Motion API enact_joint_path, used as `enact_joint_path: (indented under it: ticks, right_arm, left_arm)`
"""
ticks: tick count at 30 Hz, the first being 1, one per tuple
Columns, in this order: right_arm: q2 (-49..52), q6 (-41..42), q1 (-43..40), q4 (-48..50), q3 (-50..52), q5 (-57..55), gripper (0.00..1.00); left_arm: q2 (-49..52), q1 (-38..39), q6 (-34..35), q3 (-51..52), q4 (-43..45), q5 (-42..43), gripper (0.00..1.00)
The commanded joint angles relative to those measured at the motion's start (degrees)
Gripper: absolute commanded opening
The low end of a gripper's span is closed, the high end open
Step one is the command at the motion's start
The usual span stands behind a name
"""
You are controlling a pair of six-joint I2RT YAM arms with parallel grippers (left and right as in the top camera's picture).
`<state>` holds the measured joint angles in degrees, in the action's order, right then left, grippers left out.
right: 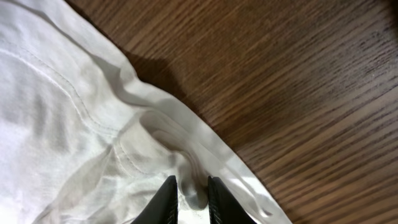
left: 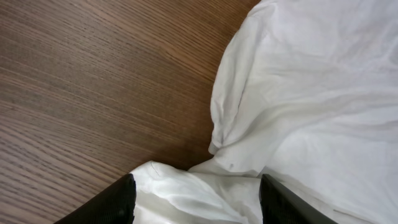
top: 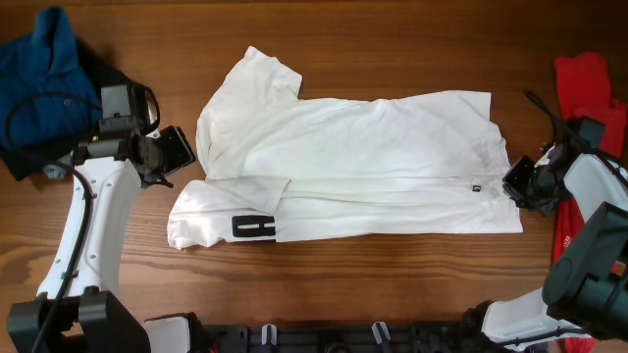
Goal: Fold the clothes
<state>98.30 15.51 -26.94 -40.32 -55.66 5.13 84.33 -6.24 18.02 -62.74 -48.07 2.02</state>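
white t-shirt (top: 363, 167) lying partly folded across the middle of a wooden table (top: 392, 294), with a robot arm at each end.

the shirt lies sideways, its near long edge turned over, so a sleeve with a black block print (top: 253, 227) shows at the near left. the other sleeve sticks out at the far left. the right gripper (right: 189, 200) sits at the shirt's right edge, its fingers (right: 165, 199) nearly together and pinching a small ridge of white fabric by the hem. the left gripper (left: 196, 199) is at the shirt's left edge, its jaws spread wide with a bit of white cloth lying well below them, not clamped. a blue garment (top: 39, 69) is bunched at the table's far left corner, and a red garment (top: 589, 88) lies at the far right edge.
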Motion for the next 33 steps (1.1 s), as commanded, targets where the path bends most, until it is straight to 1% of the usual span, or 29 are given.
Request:
enact_joint_path:
  ticks: [1, 13, 14, 15, 24, 33]
  right_arm:
    - [-0.26, -0.46, 0.09, 0.44, -1.36, 0.96, 0.17]
    - [-0.28, -0.48, 0.09, 0.61, -1.36, 0.94, 0.16]
    - [-0.26, -0.46, 0.09, 0.63, -1.36, 0.96, 0.07]
    - [-0.28, -0.46, 0.09, 0.63, -1.36, 0.96, 0.04]
    - [-0.33, -0.46, 0.09, 0.11, -1.53, 0.94, 0.04]
    - [-0.81, -0.48, 0.09, -2.45, -4.33, 0.92, 0.04]
  left_arm:
    - [0.33, 0.39, -1.2, -0.55, -0.2, -0.61, 0.63]
    - [0.33, 0.39, -1.2, -0.55, -0.2, -0.61, 0.63]
    - [0.33, 0.39, -1.2, -0.55, -0.2, -0.63, 0.63]
    - [0.33, 0.39, -1.2, -0.55, -0.2, -0.61, 0.63]
    - [0.33, 0.39, -1.2, -0.55, -0.2, -0.68, 0.63]
    - [0.33, 0.39, -1.2, -0.55, -0.22, -1.46, 0.63]
